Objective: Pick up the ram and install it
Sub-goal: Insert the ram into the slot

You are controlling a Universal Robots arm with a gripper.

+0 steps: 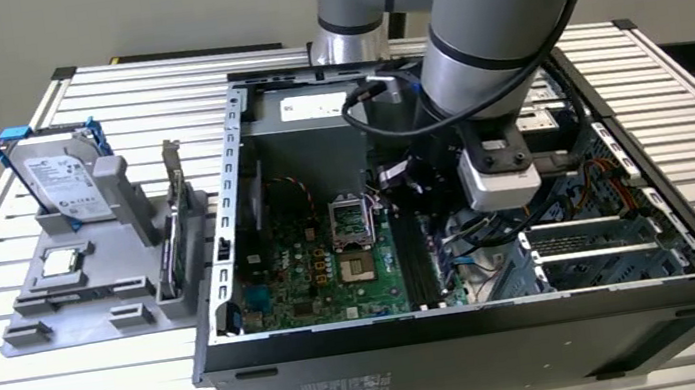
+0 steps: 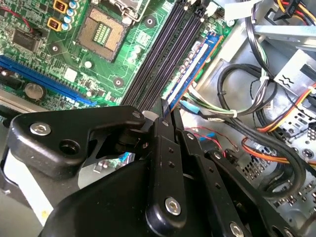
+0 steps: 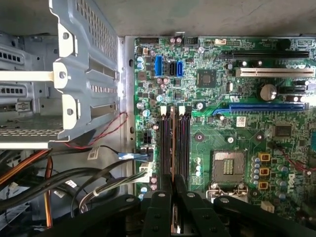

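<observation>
I'm holding the ram [image 3: 173, 143] edge-on in my narrow-pinched claw [image 3: 173, 190], lowering it into the memory slots [image 3: 181, 143] just below, not seated yet.

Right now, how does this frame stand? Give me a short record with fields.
tool: shut on the ram, inside the open computer case
ram: held edge-on, lined up along the memory slots of the motherboard
seated in slot: cannot tell
outside the case: hard drive upright in the grey fixture, on the exterior view's left
</observation>
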